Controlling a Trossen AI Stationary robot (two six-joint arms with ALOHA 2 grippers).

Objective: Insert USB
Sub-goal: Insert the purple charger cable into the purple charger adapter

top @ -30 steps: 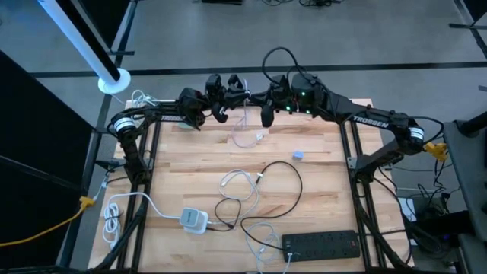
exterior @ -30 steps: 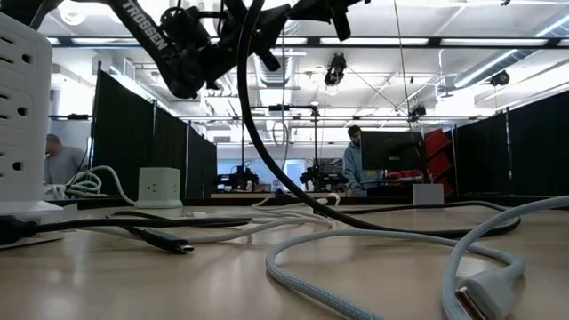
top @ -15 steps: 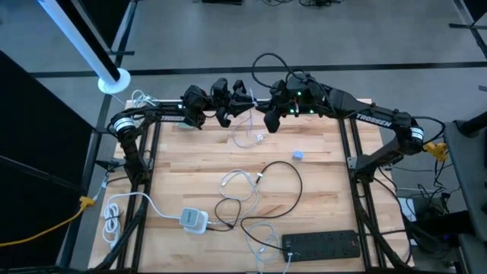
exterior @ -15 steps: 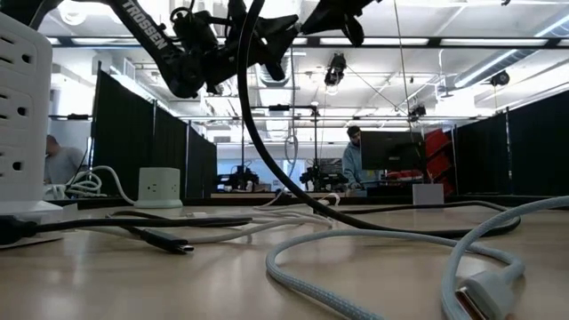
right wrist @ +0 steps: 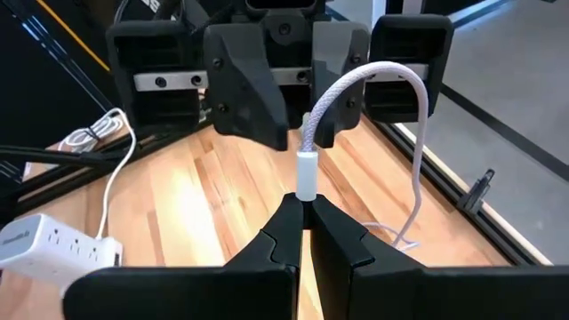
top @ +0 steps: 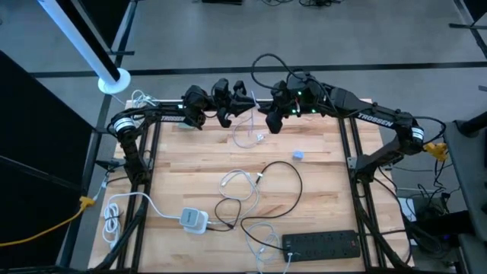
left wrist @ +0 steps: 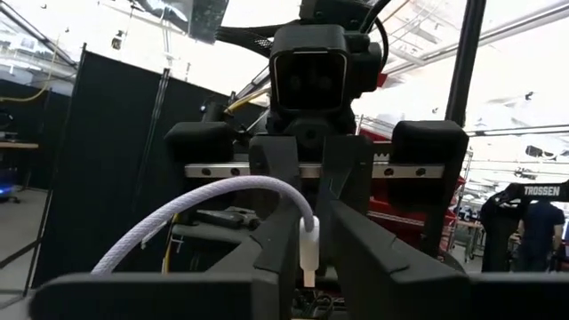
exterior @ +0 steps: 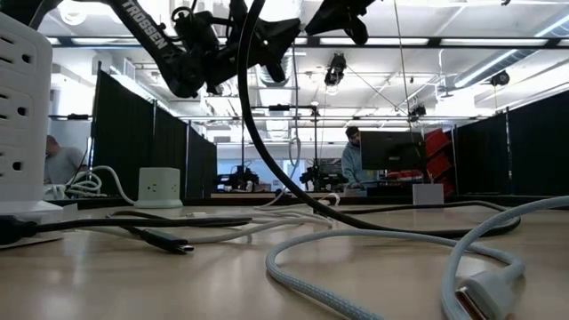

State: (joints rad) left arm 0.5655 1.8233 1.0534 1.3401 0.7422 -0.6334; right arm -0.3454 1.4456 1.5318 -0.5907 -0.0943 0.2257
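Since a second ago both grippers have stayed close together above table's far edge; little change over last half second. White USB cable (right wrist: 331,96) held in air between them — one plug (right wrist: 305,174) clamped in right gripper (right wrist: 303,216), fingers narrowed on it; left gripper (left wrist: 308,240) at same plug; cable arcs up from it, slack trailing to wooden table (top: 319,183). On table: white charger (top: 194,219), black power strip (top: 321,243), loose cables (top: 251,190).
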